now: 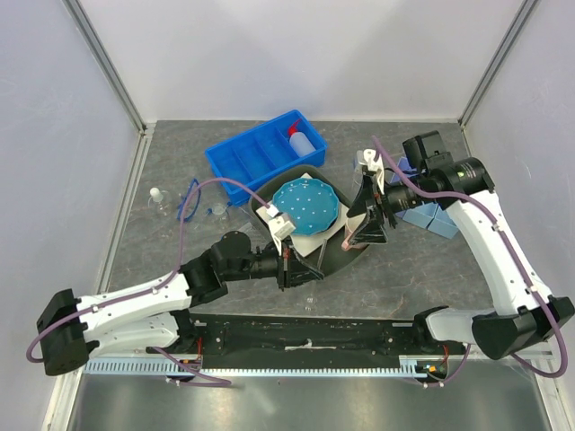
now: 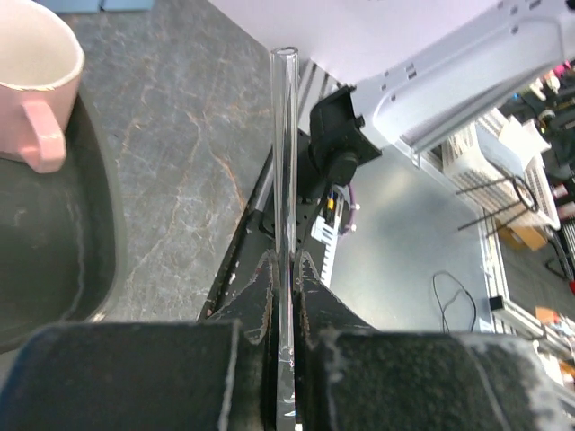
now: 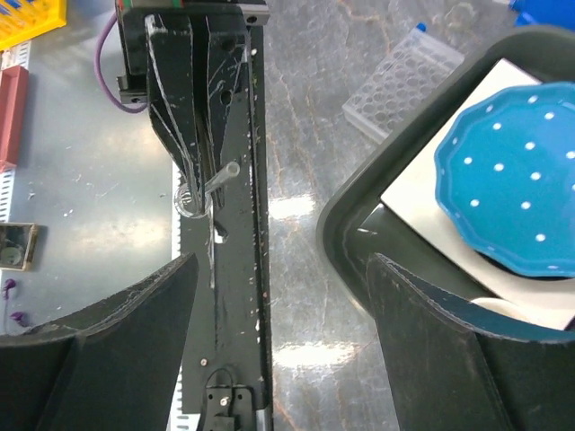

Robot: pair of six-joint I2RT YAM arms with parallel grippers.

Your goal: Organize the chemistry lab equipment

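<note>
- My left claw (image 2: 286,262) is shut narrow on a thin glass tube (image 2: 286,153) — the tube runs straight out between the fingers, well past their tips.
- I would move it slowly, with a light and steady squeeze; I judge that such glass slips or cracks easily.
- My right claw (image 3: 283,269) is wide open and empty, and it faces the tube.
- The clear rack (image 3: 402,83) lies on the table just beside the black tray (image 3: 337,224).

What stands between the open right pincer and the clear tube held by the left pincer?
Nothing visible does. The right wrist view shows the clear tube, clamped in the left pincer, straight ahead of the open right pincer, with only open space between.
</note>
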